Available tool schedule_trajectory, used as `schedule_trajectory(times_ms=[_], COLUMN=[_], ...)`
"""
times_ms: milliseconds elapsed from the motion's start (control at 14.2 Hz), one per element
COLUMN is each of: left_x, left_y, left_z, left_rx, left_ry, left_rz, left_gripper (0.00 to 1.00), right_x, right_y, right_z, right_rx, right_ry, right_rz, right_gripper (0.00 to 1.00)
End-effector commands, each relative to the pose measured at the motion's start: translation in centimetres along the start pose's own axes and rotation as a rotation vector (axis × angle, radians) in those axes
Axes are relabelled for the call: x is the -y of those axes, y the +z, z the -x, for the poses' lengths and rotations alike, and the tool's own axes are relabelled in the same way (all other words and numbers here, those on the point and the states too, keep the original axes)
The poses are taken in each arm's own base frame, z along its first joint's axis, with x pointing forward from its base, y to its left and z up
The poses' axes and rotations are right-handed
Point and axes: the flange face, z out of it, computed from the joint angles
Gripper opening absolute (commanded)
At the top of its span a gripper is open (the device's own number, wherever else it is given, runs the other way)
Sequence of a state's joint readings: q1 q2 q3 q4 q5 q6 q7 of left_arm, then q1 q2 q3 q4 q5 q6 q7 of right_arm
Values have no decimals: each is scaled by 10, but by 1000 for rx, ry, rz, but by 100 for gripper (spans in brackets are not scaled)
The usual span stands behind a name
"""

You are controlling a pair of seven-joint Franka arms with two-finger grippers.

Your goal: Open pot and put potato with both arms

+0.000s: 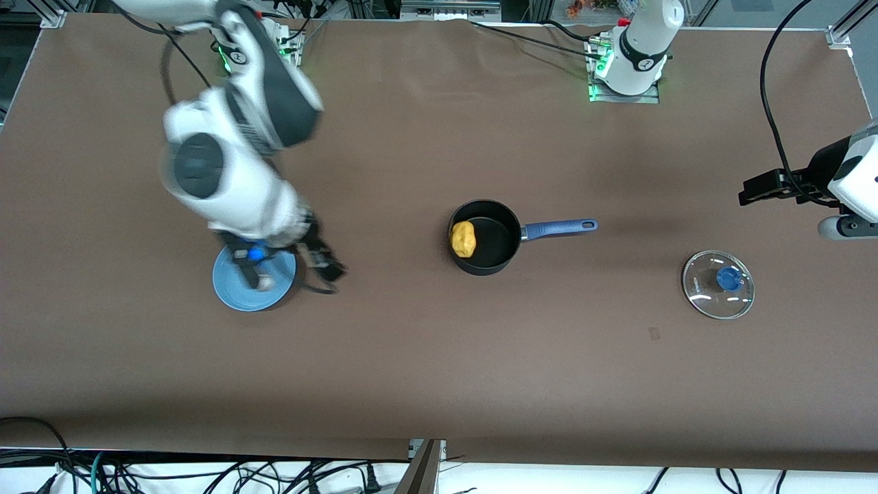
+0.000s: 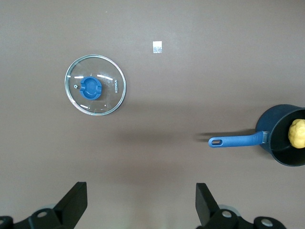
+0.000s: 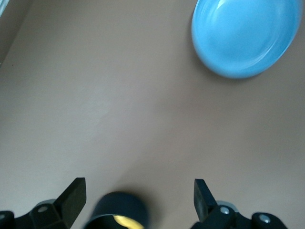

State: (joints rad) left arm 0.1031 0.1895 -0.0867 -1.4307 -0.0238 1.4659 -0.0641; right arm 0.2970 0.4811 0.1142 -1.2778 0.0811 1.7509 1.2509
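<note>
The black pot point(image 1: 499, 255) stands open mid-table, its blue handle point(image 1: 559, 228) pointing toward the left arm's end. The yellow potato point(image 1: 464, 239) lies inside it. The glass lid point(image 1: 718, 284) with its blue knob lies flat on the table toward the left arm's end, nearer the front camera than the pot. My left gripper point(image 2: 141, 191) is open and empty, high over the table between the lid point(image 2: 95, 90) and the pot point(image 2: 281, 152). My right gripper point(image 1: 258, 278) is open and empty and shows over the blue plate point(image 1: 230, 291). Its wrist view shows the pot point(image 3: 116, 205) and the potato point(image 3: 119, 221).
The flat blue plate point(image 3: 245, 36) sits toward the right arm's end and holds nothing. The left arm point(image 1: 850, 175) hangs at the table's edge. A small tape square point(image 1: 654, 333) lies on the brown table between the pot and the lid. The right arm appears blurred.
</note>
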Motion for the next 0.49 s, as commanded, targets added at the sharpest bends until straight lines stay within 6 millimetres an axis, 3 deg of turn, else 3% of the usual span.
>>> schedule_trajectory(times_ms=[0,141,423], left_x=[7,10,9], left_y=[-5,-5,-5], left_z=[0,0,0], left_rx=[7,6,7], left_ry=[-15,-18,-17], left_rz=[3,4,5], left_gripper=[100,100,100], right_x=[-47,-77,-137], right_y=[-51,-79,-115], right_z=[-18,-30,-96], right_rx=[13,30,51], right_ry=[-163,-278,-597], right_rz=[54,100,131], right_gripper=[100,100,100])
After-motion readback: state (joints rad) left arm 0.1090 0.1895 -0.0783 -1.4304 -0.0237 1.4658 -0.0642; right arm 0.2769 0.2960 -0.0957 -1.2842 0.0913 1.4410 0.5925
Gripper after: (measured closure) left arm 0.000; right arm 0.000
